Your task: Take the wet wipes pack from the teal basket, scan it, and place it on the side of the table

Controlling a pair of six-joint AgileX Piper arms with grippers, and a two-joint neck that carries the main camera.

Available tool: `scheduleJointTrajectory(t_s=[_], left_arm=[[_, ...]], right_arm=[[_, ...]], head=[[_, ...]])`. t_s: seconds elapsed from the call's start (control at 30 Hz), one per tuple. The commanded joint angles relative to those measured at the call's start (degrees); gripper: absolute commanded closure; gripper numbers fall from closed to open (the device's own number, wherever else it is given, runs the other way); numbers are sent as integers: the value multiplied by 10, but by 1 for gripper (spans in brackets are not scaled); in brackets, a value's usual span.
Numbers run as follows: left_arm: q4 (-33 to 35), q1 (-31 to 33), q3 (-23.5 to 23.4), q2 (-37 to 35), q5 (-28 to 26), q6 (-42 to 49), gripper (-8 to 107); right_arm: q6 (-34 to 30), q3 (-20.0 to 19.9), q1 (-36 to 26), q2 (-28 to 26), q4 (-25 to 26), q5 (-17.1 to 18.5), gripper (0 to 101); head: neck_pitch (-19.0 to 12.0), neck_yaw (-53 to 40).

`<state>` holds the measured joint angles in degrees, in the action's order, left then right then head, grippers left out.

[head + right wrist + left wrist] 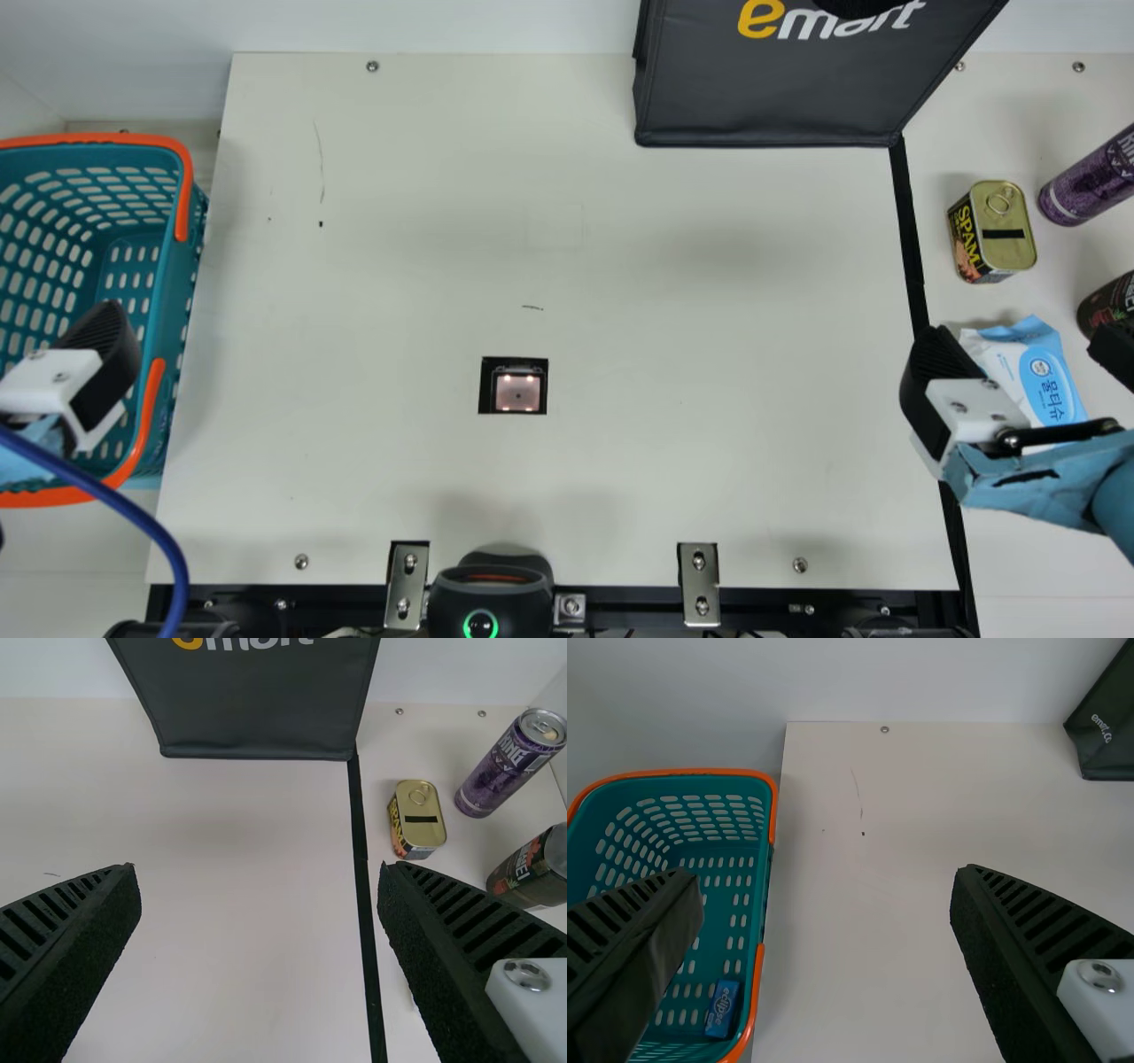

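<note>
Ribbed fingers (478,930) wide apart nearest cam; wipes pack lies on R side of tbl

Largest: flat, matte cream tbl (620,301) w/ dark scuffs & a black strip (912,239) twd its R side. Next, teal basket (193,266) at L, molded plastic w/ rows of rounded slots & smooth orange handles. Dark bag (762,89) at the far edge: fabric-like, straight bottom seam.

Robot's L gripper (80,381) is over the basket in main view, released, nothing btwn its ribbed black pads. Its R gripper (1023,346), hard white mount & crinkled light-blue wrap behind, is over the R side, also released & w/o a grip on anything.

Wet wipes pack (1045,377), the task's item, is on the R side past the strip, partly behind R gripper: soft, wrinkled film, white & pale blue w/ a blue oval. Near it, round-sided cans: purple one (1090,182), dark one (1112,306). Also a boxy tin (1005,232), rounded corners, shiny gold metal lid w/ pull ring.

Smaller: sq. glassy window (516,390), black-framed, lit pinkish, set in mid-tbl. Sm. blue box (722,1008), rectangular, in basket.
</note>
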<state>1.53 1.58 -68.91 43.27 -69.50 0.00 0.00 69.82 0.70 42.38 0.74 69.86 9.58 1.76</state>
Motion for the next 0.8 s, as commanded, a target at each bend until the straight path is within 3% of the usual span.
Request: scheduleJointTrajectory(t_s=[0.0,0.77], left_arm=[[0,0,0,0,0,0,9],[0,0,0,0,0,0,9]], right_arm=[[0,0,0,0,0,0,6],[0,0,0,0,0,0,6]], head=[[-17,-2],[-17,-2]])
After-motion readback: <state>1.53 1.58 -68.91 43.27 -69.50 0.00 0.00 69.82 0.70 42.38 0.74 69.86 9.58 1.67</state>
